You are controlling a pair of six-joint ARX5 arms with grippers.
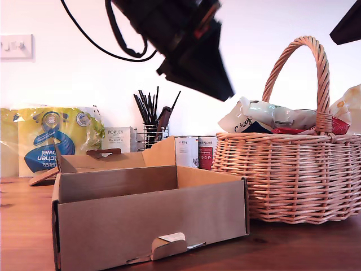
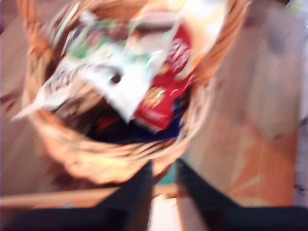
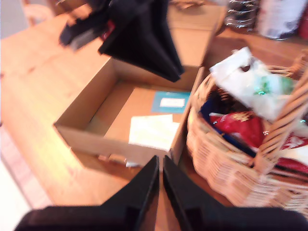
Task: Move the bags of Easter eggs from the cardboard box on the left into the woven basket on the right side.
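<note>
The bags of Easter eggs (image 1: pixel 269 117) are heaped in the woven basket (image 1: pixel 287 175) at the exterior view's right; the cardboard box (image 1: pixel 148 217) to its left holds only papers. My first gripper (image 2: pixel 163 185) hangs above the basket, jaws released, empty. My second gripper (image 3: pixel 160 179) is nearly clenched on nothing

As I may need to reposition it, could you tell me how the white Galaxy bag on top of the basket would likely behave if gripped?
The white Galaxy bag looks crinkly and thin, so probably floppy and light. It overhangs the woven basket rim, so a nudge might tip it out. Its glossy film could slip.
</note>
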